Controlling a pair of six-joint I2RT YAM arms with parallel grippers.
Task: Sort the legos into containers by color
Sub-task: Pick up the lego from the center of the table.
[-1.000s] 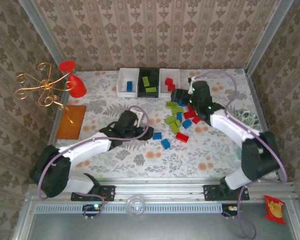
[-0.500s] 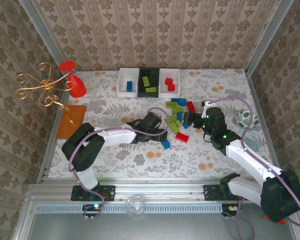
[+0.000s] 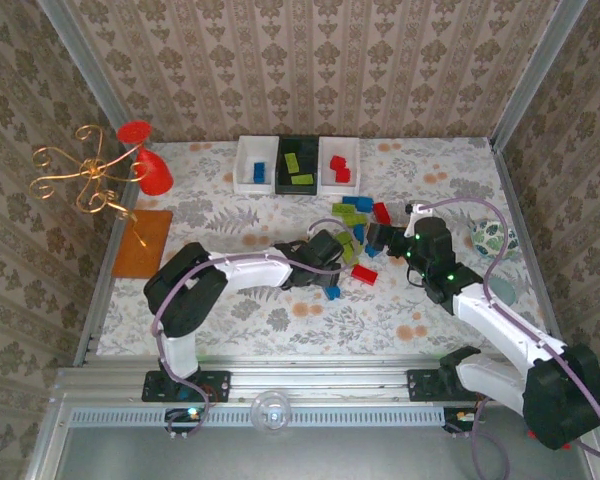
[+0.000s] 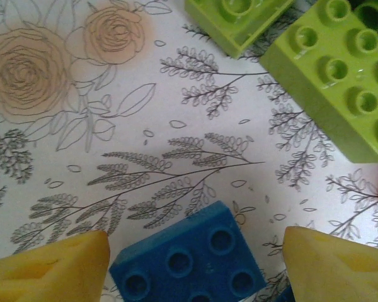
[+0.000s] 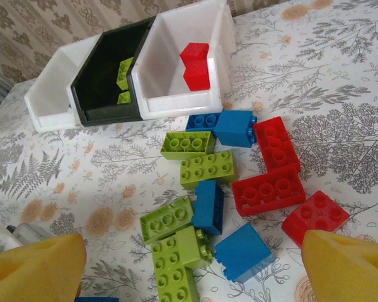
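A blue lego (image 4: pixel 189 258) lies on the floral cloth between my left gripper's (image 4: pixel 192 270) yellow fingers (image 4: pixel 47 267), which stand open on either side without touching it. Lime legos (image 4: pixel 337 75) lie just beyond. In the top view the left gripper (image 3: pixel 325 264) sits at the pile's left edge. My right gripper (image 5: pixel 189 270) hangs open above the mixed pile: lime (image 5: pixel 208 168), blue (image 5: pixel 242 251) and red legos (image 5: pixel 269 189). The containers stand in a row: the left white bin (image 3: pixel 255 165) holds blue, the black bin (image 3: pixel 300 165) lime, the right white bin (image 5: pixel 183 63) red.
A red goblet (image 3: pixel 148 165) and a gold wire stand (image 3: pixel 80 175) are at the far left, with an orange mat (image 3: pixel 143 243) below them. A teal bowl (image 3: pixel 490 237) sits at the right edge. One blue lego (image 3: pixel 332 291) and one red lego (image 3: pixel 364 274) lie nearest the arms.
My left gripper has swept right across the cloth to the blue lego at the pile's edge. My right gripper drew back from the bins to above the pile, then held still.
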